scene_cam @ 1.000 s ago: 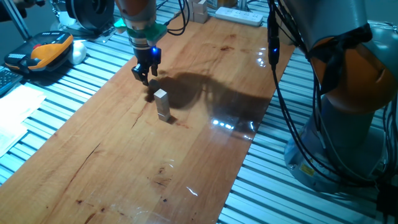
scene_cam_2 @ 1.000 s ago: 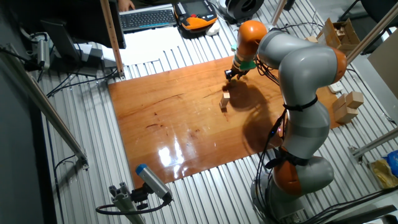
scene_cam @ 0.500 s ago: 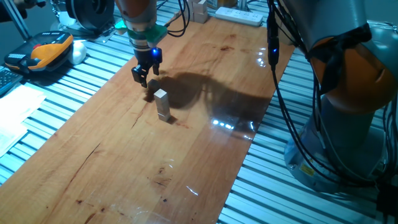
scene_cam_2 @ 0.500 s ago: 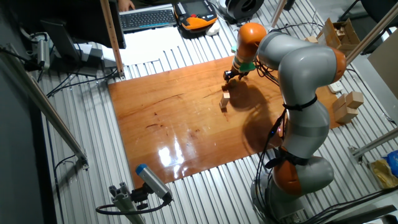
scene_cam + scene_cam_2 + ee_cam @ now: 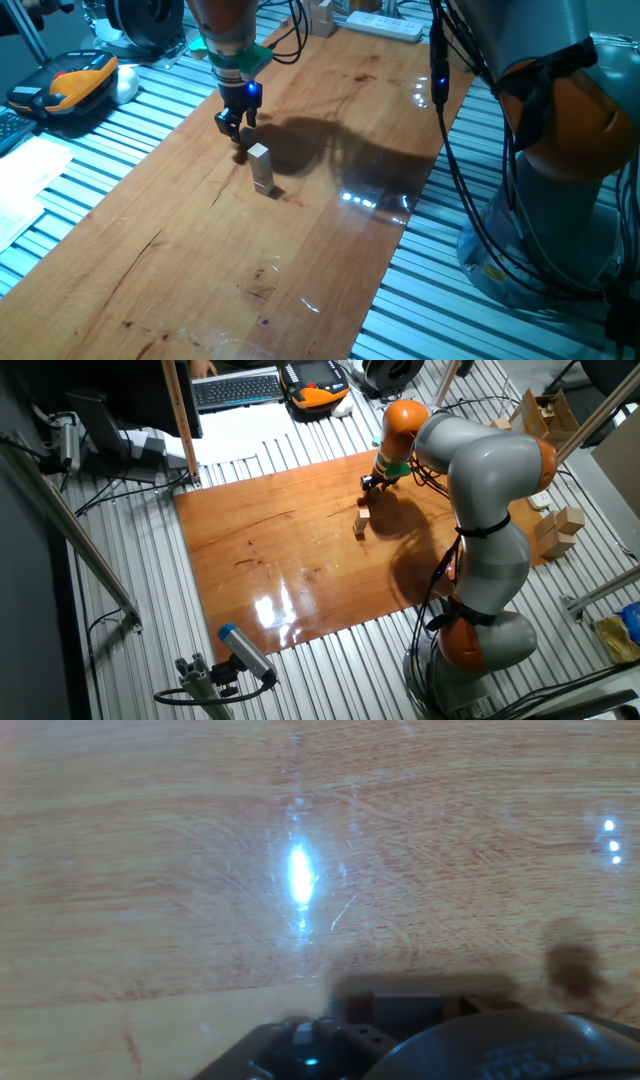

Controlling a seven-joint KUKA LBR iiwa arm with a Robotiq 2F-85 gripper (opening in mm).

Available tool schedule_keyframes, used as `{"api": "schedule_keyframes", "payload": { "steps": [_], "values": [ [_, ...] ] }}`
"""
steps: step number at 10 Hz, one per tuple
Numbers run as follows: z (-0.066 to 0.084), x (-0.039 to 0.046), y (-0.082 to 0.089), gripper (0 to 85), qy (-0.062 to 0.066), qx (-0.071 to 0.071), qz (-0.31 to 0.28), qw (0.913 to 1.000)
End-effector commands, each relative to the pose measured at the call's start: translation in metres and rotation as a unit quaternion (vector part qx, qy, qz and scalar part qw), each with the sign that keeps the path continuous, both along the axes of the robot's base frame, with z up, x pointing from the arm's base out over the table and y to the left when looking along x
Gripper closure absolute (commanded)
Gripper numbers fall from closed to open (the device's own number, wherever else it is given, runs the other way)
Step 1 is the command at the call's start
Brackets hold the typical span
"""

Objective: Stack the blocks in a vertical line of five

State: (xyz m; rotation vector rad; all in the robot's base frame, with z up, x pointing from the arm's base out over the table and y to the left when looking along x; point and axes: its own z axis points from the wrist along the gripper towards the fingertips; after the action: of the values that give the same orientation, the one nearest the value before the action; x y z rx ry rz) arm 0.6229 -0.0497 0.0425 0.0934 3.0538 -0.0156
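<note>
1. Part of a label, "Grip", can be read on the gripper; the blocks are plain, unmarked pale wood.
2. A short stack (image 5: pixel 262 169) of small square-edged blocks stands upright near the middle of the tabletop (image 5: pixel 200 260); the other fixed view shows it as a small pale column (image 5: pixel 361 523). How many cubes it holds cannot be told.
3. The tabletop is a glossy, reddish-brown wooden board with dark grain streaks and bright lamp glints, lying on a ribbed metal bench (image 5: pixel 420 310).
4. The tool (image 5: pixel 231 125), dark and two-fingered with a blue light above it, hangs just beyond the stack, close to the wood and apart from the stacked blocks. Its fingers stand a little apart with what looks like a small block between them, though the view is too small to be sure.
5. The hand view shows blurred wood grain, a white glare and a dark part of the hand at the bottom edge; a shadowed block shows between the fingers there.
6. The arm (image 5: pixel 480 480) is smooth grey with orange joints, and black cables (image 5: pixel 450 150) trail down it.
7. Larger pale wooden blocks (image 5: pixel 560 530) sit off the board beside the arm's base.
8. A keyboard (image 5: pixel 238 390) and an orange-and-black handset (image 5: pixel 75 80) lie on the bench.
</note>
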Motion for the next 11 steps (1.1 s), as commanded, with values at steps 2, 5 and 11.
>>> {"api": "schedule_keyframes", "payload": {
  "steps": [2,5,11],
  "values": [
    [0.0001,0.0000,0.0000,34.0,0.000,-0.001,0.000,1.0000],
    [-0.0013,-0.0010,-0.0002,34.0,-0.001,-0.001,0.000,1.0000],
    [-0.0025,-0.0033,-0.0011,34.0,0.000,0.002,0.002,1.0000]
  ]
}}
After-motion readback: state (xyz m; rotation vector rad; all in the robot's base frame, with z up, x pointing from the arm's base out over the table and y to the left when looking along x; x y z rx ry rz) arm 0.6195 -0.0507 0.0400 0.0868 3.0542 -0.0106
